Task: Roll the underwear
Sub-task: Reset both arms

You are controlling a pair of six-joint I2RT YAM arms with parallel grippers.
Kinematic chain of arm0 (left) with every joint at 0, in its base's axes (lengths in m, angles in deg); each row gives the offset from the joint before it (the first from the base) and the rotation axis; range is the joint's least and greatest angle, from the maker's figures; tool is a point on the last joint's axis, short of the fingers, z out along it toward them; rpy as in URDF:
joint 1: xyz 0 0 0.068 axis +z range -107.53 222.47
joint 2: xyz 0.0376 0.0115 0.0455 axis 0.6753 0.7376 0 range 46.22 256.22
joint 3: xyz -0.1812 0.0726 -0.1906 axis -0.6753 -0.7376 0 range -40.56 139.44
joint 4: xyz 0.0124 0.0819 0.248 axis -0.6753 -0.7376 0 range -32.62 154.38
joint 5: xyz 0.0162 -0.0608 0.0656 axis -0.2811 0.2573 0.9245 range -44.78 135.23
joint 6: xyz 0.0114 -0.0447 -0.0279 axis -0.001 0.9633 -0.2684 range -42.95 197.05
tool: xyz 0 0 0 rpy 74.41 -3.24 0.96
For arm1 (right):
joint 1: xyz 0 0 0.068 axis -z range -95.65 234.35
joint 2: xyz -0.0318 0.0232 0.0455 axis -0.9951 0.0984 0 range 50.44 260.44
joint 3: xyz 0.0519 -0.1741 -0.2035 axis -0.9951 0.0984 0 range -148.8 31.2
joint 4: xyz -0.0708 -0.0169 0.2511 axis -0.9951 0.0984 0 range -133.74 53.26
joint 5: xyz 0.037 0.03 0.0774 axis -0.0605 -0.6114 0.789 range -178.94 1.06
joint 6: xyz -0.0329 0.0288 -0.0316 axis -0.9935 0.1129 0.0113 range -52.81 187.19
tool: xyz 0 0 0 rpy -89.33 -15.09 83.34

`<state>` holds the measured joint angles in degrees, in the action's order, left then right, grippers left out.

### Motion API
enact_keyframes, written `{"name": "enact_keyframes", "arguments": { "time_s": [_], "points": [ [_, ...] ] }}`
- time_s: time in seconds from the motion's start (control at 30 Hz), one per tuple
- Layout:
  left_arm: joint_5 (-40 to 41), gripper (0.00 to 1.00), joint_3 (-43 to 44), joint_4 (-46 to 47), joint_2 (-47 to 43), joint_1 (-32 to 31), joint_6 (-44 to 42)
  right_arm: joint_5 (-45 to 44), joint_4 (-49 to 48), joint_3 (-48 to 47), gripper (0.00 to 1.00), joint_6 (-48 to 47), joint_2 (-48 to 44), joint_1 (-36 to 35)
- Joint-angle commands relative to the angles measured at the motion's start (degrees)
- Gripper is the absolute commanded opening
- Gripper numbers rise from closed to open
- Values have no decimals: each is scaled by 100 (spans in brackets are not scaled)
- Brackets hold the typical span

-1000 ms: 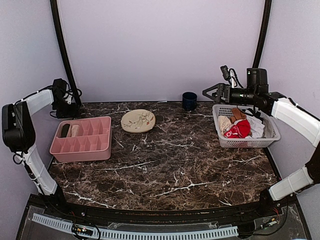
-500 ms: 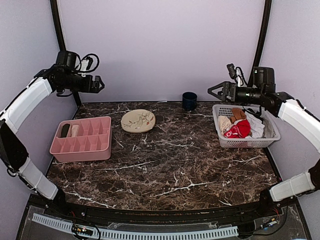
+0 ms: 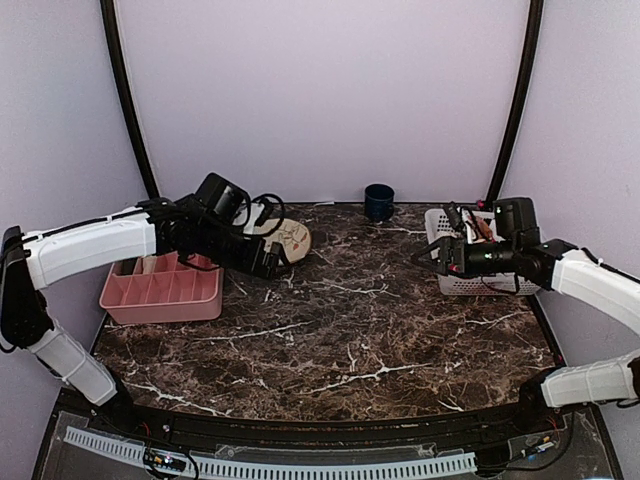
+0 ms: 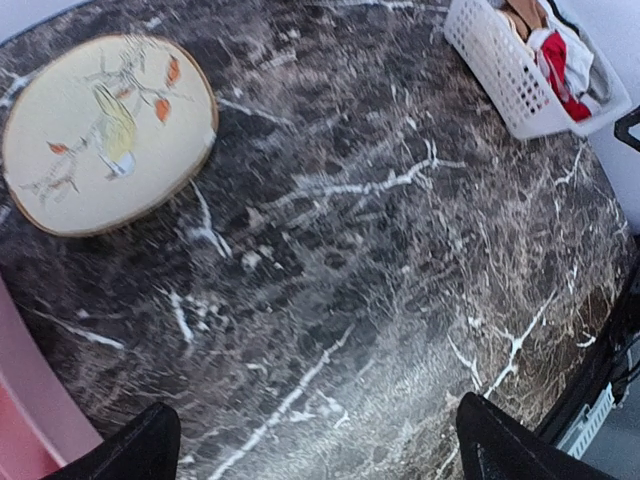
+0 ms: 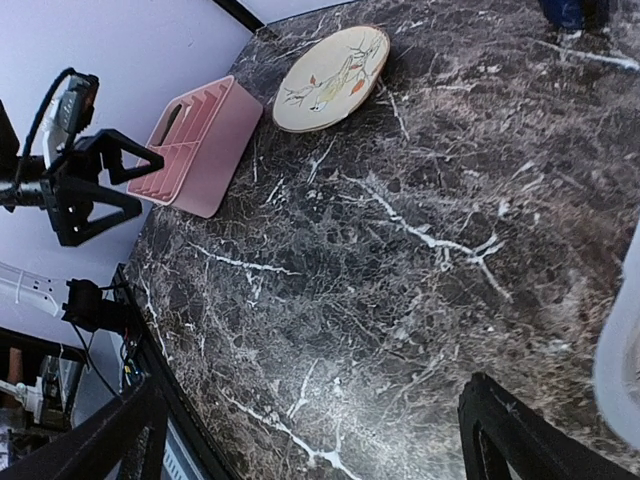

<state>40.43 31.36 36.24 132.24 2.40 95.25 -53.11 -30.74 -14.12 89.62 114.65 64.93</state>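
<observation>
The beige underwear does not show clearly. It would lie among the clothes in the white basket (image 3: 482,283), which my right arm mostly hides in the top view. In the left wrist view the basket (image 4: 510,88) holds a red garment (image 4: 556,58) and a tan cloth (image 4: 521,16). My left gripper (image 3: 272,262) hangs open and empty over the marble in front of the plate; its fingertips (image 4: 140,450) stand wide apart. My right gripper (image 3: 437,255) is open and empty just left of the basket, with one finger (image 5: 510,435) at the frame edge.
A round beige plate with a bird pattern (image 3: 294,236) lies at the back centre, also in the left wrist view (image 4: 105,130). A pink divided organizer (image 3: 160,292) stands at the left. A dark blue cup (image 3: 378,200) stands at the back. The dark marble table (image 3: 350,340) ends at a black front edge.
My right arm has come down from a raised pose. My left gripper swung right to in front of the plate. My right gripper dropped to the basket's left side.
</observation>
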Motion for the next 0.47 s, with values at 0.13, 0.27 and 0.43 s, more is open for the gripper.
{"name": "enact_keyframes", "arguments": {
  "time_s": [0.13, 0.27, 0.43],
  "points": [
    [-100, 99, -887, 689, -156, -814, 852, -466, -887, 1016, 100, 579, -453, -677],
    [-90, 99, -1010, 766, 20, -1011, 902, -615, -1090, 1223, 99, 699, -449, -875],
    [62, 99, -944, 875, 82, -1030, 747, -712, -1026, 1121, 100, 546, -287, -918]
  ]
}}
